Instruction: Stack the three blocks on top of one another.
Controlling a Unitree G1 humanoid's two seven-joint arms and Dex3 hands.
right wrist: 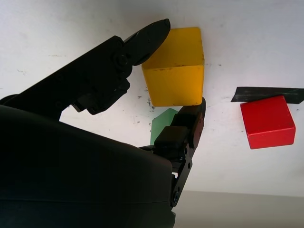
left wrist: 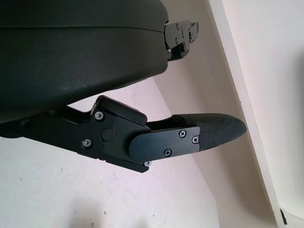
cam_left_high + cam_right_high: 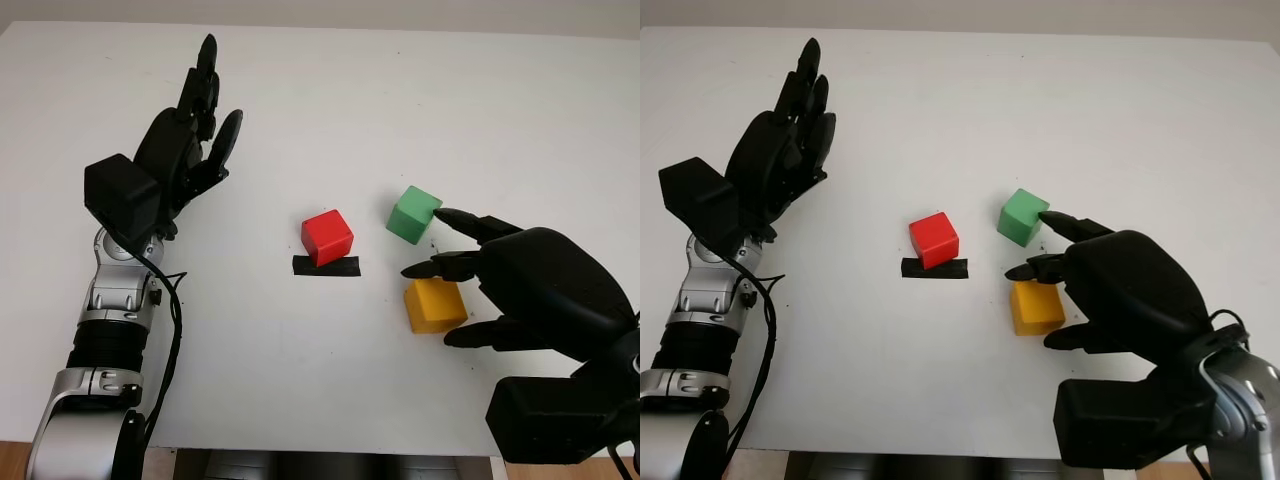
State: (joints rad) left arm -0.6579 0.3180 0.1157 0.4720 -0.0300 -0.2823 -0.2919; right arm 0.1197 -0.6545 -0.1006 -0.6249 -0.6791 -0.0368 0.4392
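Red and green blocks separate on the white table (image 3: 320, 400), yellow held above it; nothing stacked yet

Red block (image 3: 327, 237) sits mid-table, its near edge on a strip of black tape (image 3: 326, 266). Green block (image 3: 414, 214) lies to the right of it and a little farther from the robot. Yellow block (image 3: 434, 305) is held nearer the robot than the green one, near it but apart. All three are cubes, so none has a long axis to line up with.

Right hand (image 3: 540, 290): holds the yellow block between its fingers. It sits just right of the yellow block, fingers pointing left toward the blocks. In the right wrist view one fingertip (image 1: 154, 32) reaches one upper edge of the yellow block (image 1: 175, 66) and another finger (image 1: 190, 124) sits at the opposite face, so the block lies between them.

Left hand (image 3: 185, 140): raised at the far left of the table, open, well apart from every block.

Key relation: yellow block lies directly ahead of the right hand, between its fingers; this hand is much nearer than the left. Judgement: step in hand is carrying yellow left to the red block, probably the stack base
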